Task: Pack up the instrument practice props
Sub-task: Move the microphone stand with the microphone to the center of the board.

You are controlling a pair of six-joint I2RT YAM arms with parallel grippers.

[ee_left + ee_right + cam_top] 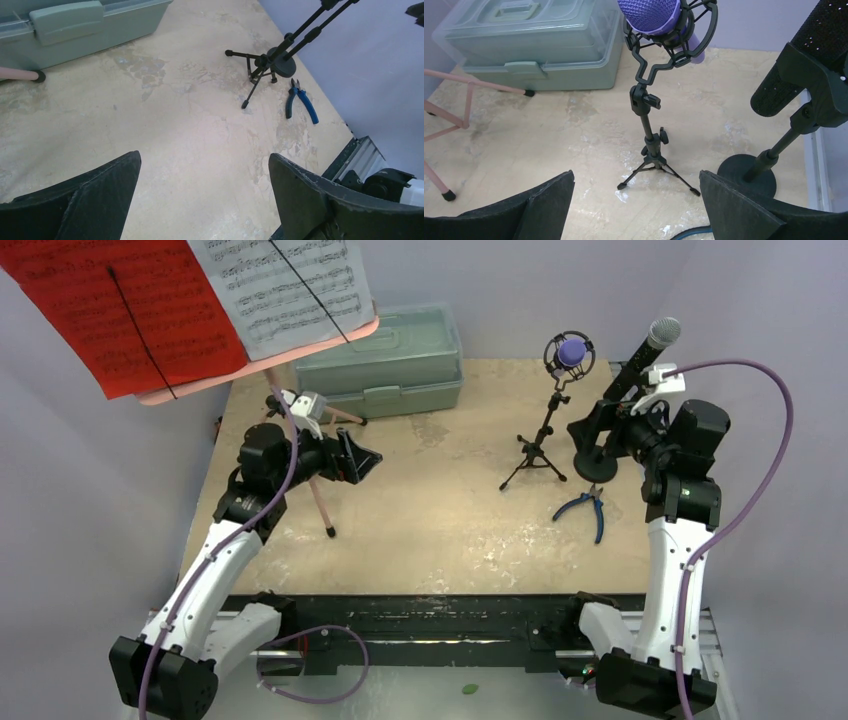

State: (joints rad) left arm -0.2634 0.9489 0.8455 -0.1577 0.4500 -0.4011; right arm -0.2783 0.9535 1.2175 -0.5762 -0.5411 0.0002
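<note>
The pink tripod point(322, 502) stands at the far left; its tray point(300, 348) carries a red sheet-music page point(120, 310) and a white one point(285, 285). My left gripper point(362, 460) is open and empty beside the tripod's legs, over bare table point(204, 157). The purple microphone point(572, 352) sits in a black mount on a small tripod point(654, 160). The black silver-headed microphone point(655, 340) stands on a round-base stand point(746, 172). My right gripper point(603, 430) is open and empty, facing both stands point(636, 175).
A grey-green plastic case point(385, 360) sits shut at the back centre and shows in the right wrist view point(529, 40). Blue-handled pliers point(585, 508) lie in front of the microphone stands. Purple walls close in on the left, right and back.
</note>
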